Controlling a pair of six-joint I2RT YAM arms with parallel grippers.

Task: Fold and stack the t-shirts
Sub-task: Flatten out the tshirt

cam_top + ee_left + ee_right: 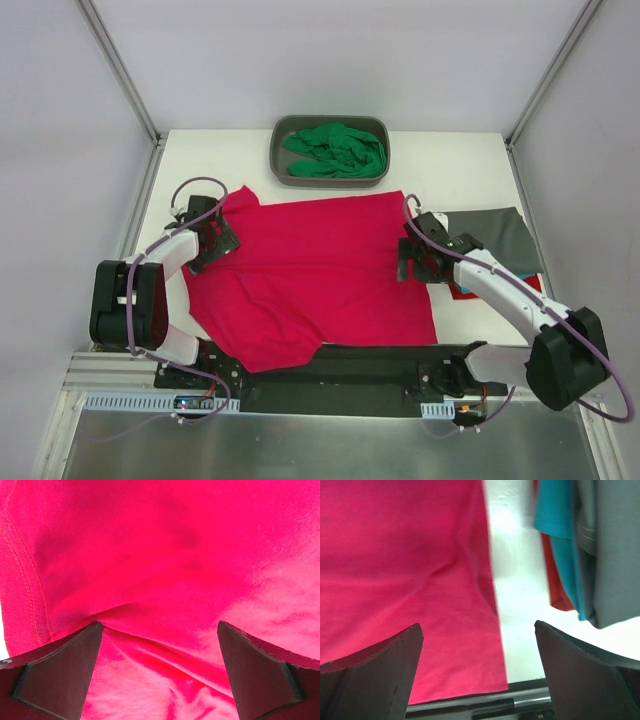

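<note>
The crimson-pink shirt (310, 270) lies spread out on the tabletop (450, 170), left gripper (212, 242) over its left edge and right gripper (420, 258) at its right edge, both jaws spread and empty, so an uneven pinch could probs skew the fold or snag the folded stack (505, 235) nearby.

No readable text, label, brand, number or sign shows in any view.
</note>
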